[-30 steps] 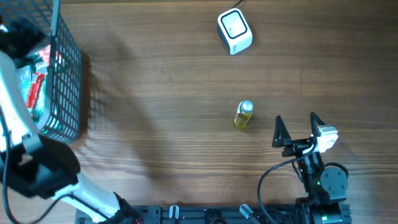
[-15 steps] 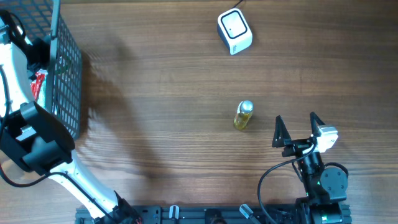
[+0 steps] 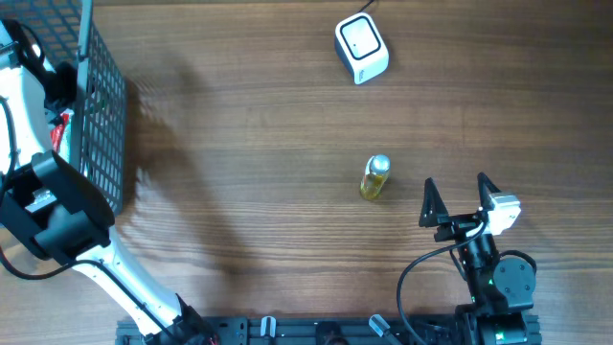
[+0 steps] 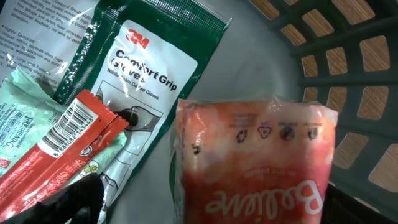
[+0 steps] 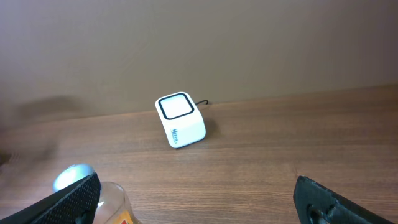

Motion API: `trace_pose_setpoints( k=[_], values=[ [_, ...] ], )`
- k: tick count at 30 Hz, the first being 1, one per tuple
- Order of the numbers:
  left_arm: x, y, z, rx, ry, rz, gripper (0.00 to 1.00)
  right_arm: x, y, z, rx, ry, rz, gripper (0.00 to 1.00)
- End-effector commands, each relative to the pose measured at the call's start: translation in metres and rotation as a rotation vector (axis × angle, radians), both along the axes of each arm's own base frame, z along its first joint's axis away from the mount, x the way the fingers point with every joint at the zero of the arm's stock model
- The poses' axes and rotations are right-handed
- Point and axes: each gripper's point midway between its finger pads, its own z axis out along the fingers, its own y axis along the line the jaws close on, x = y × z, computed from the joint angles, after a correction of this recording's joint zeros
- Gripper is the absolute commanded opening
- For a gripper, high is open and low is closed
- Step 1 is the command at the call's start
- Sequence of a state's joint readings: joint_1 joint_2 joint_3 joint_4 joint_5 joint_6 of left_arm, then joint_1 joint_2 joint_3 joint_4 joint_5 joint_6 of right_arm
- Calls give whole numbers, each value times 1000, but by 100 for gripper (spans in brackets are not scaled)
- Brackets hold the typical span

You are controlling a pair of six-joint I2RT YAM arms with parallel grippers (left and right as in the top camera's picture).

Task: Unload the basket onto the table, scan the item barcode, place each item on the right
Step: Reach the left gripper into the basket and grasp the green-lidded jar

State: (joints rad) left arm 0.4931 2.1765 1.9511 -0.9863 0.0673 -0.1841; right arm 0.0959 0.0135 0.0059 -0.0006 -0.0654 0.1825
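The left gripper (image 4: pixel 211 202) hangs inside the plastic basket (image 3: pixel 101 115) at the table's 9 o'clock edge, its fingers wide on either side of an orange-red pouch (image 4: pixel 255 155). A 3M gloves pack (image 4: pixel 155 68) and a red barcoded sachet (image 4: pixel 68 143) lie at the pouch's 9 o'clock. The right gripper (image 3: pixel 460 203) stands wide and empty. A small yellow bottle (image 3: pixel 374 178) lies at its 10 o'clock, and the white scanner (image 3: pixel 361 48) sits at the table's 1 o'clock.

Overhead view: one plastic basket (image 3: pixel 101 125), upper left; one white scanner (image 3: pixel 361 47), upper centre; one yellow bottle (image 3: pixel 374 179), centre right. Left wrist view: one orange pouch (image 4: pixel 255 162), one glove packet (image 4: pixel 155 68), one pale green packet (image 4: pixel 25 102); red sachets (image 4: pixel 68 143), count unclear.
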Motion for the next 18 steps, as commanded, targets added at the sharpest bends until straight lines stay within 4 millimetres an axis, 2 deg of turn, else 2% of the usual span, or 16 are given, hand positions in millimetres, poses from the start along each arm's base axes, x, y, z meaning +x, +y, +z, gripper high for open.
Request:
trace_pose_setpoints(
  k=[1,4,6,9,10,14,18],
  values=[
    [-8,-7,-37,-28,63,-27,84,0,-2,2,8,-7,-10,100],
    [-10,-8,-48,-29,64,-27,68,0,-2,2,8,-7,-10,100],
    [-9,-8,-48,-27,61,-28,57,0,-2,2,8,-7,-10,100],
    [-6,-5,-39,-15,39,-26,39,0,-2,2,8,-7,-10,100],
    [-5,-3,-33,-9,28,-23,39,0,-2,2,8,-7,-10,100],
    [-2,7,16,43,-66,-7,40,0,-2,2,8,-7,-10,100],
    [-9,18,91,121,-203,21,39,0,-2,2,8,-7,-10,100]
  ],
)
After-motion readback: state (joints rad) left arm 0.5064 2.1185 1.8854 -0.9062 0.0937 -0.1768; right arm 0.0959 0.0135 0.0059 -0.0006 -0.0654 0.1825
